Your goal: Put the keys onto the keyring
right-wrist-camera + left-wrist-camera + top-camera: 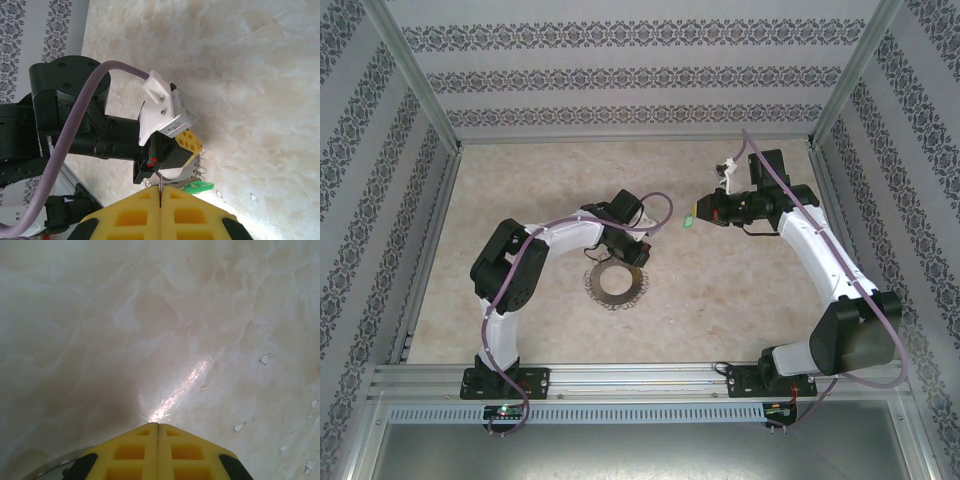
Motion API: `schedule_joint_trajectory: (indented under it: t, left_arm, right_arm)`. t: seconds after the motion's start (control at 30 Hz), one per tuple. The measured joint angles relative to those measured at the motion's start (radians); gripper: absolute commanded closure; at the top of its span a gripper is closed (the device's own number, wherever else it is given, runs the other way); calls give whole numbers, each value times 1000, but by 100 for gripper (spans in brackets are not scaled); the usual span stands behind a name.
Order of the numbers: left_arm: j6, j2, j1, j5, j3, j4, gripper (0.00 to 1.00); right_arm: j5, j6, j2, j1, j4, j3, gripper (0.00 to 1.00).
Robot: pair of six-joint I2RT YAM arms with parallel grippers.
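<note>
Metal first: we judge the keyring (599,288) stiff and the heavier piece, flat against the marbled tabletop (150,315), hard to lift except by its fringed outer edge. It lies just by the left gripper (158,426), whose fingers are pressed together on nothing. It is a broad dark-grey band round a wide hole, edged with small silvery pieces. We expect the green key (198,187) to be light, rigid, slick and apt to twist; its head gives the best hold. It sits at the tips of the right gripper (160,192), whose fingers are closed, apparently pinching its blade. Bright green head, very small.
</note>
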Motion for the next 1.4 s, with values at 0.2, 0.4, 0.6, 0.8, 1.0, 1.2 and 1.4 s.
schedule_joint_trajectory:
  t: [0.2, 0.4, 0.6, 0.8, 1.0, 1.2, 1.4]
  left_arm:
    - [18, 2, 0, -7, 8, -37, 76]
    - [19, 9, 0, -11, 10, -63, 69]
    - [41, 9, -8, -23, 23, -100, 67]
    - [76, 9, -14, -42, 54, -151, 62]
    - [134, 9, -40, -80, 105, -210, 57]
    - [176, 11, -68, -111, 122, -258, 54]
    - [202, 45, -78, -151, 171, -293, 53]
  right_arm:
    - [0, 0, 1, -7, 0, 0, 100]
    - [0, 0, 3, -7, 1, 0, 100]
    - [0, 0, 5, -12, 2, 0, 100]
    - [0, 0, 16, -13, 2, 0, 100]
    - [-1, 0, 22, -13, 2, 0, 100]
    - [-1, 0, 34, -13, 2, 1, 100]
    - [-1, 0, 41, -13, 1, 8, 100]
